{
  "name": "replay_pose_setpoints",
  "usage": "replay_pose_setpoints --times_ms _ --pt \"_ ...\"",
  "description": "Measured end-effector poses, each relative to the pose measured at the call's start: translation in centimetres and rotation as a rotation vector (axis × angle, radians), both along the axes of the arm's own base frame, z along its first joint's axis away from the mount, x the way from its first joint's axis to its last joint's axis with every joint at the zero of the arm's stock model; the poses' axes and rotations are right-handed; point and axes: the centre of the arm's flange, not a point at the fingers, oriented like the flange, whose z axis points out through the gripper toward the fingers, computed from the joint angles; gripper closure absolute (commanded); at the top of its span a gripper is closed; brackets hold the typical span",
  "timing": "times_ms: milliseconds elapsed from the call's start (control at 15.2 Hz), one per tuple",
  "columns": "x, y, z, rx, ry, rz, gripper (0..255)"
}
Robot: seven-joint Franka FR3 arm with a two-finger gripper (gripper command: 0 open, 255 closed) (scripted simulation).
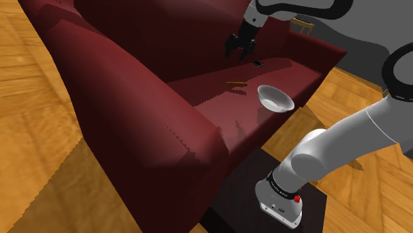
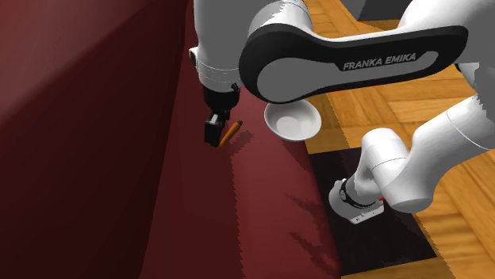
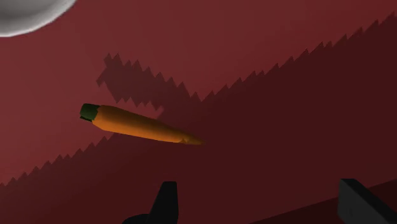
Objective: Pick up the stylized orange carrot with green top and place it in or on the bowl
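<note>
On the seat of a dark red sofa (image 1: 132, 99), your tool (image 1: 239, 54) hangs released above the carrot (image 1: 236, 83), its two black fingers (image 3: 165, 203) standing well apart and touching nothing. The carrot lies flat on the cushion, near the white bowl (image 1: 268, 104) but not touching it. The bowl sits on the same seat, closer to the sofa's front edge.

From the wrist camera the carrot (image 3: 140, 125) rests ahead of the tool (image 3: 261, 207), not between the fingers. Its green top points toward the bowl (image 3: 25, 16) and its thin tip points away. From the second exterior camera the tool (image 2: 214, 135) hangs just beside the carrot (image 2: 230, 132), with the bowl (image 2: 289, 127) off to that view's right.

Expect the carrot to be light, stiff and smooth, and to taper enough to squirt out of a grip near the tip. Take it across the thick orange body, just behind the green top. It lies nearly along the line between the fingers, so you would likely need to turn the wrist before closing.
</note>
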Motion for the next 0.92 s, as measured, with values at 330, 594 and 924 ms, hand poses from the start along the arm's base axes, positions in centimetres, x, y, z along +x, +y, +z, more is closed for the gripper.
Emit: replay_pose_setpoints --times_ms 330,594,924 --pt "2.4 -2.5 -0.1 -0.001 -0.042 -0.056 0" --pt "2.8 -2.5 -1.8 -0.001 -0.044 -0.059 0" --pt "3.0 -2.6 -3.2 -0.002 -0.045 -0.059 0"
